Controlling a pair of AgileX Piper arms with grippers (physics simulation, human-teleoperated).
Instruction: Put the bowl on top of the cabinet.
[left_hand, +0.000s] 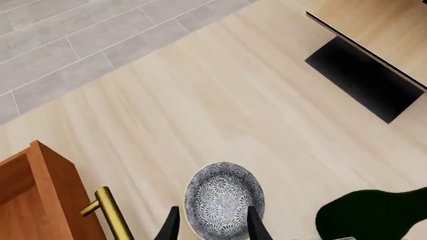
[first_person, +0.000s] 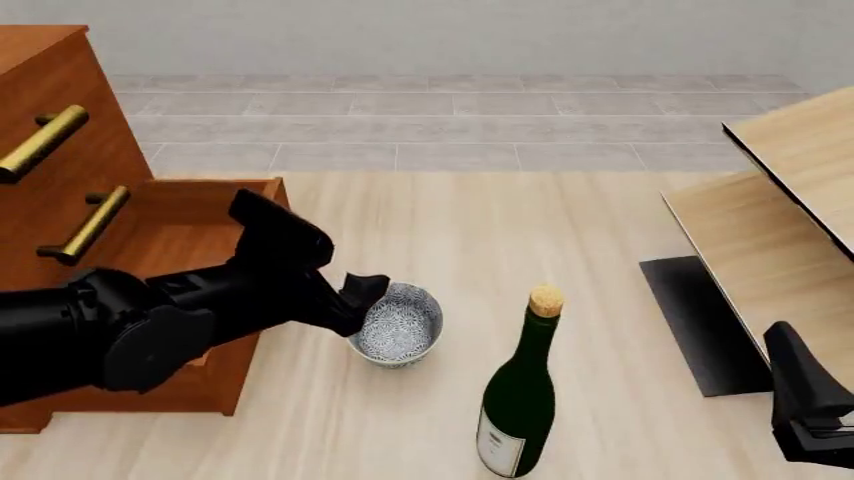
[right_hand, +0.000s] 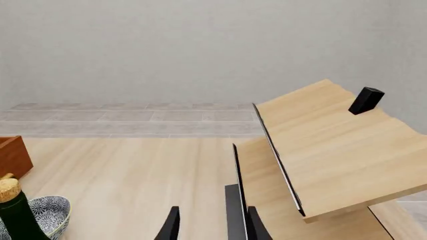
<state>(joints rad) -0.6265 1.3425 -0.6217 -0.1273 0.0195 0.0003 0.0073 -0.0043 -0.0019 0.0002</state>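
Observation:
The bowl (first_person: 399, 326), white with a blue-grey speckled pattern, stands upright on the pale wooden table just right of the cabinet (first_person: 54, 150). The cabinet is reddish-brown with brass bar handles (first_person: 43, 142), and its lower drawer stands pulled out. My left gripper (first_person: 363, 300) is open at the bowl's left rim. In the left wrist view the bowl (left_hand: 223, 197) lies between the fingertips (left_hand: 172, 226) of the left gripper (left_hand: 213, 227), which is not closed on it. My right gripper (first_person: 801, 390) sits at the table's front right, open and holding nothing; its fingers (right_hand: 257, 225) show in its wrist view.
A dark green corked bottle (first_person: 521, 400) stands upright just right of and in front of the bowl. Pale light-wood furniture with black edging (first_person: 787, 200) fills the right side, with a small black block (right_hand: 366, 100) on it. Grey floor tiles (first_person: 467, 120) lie beyond the table.

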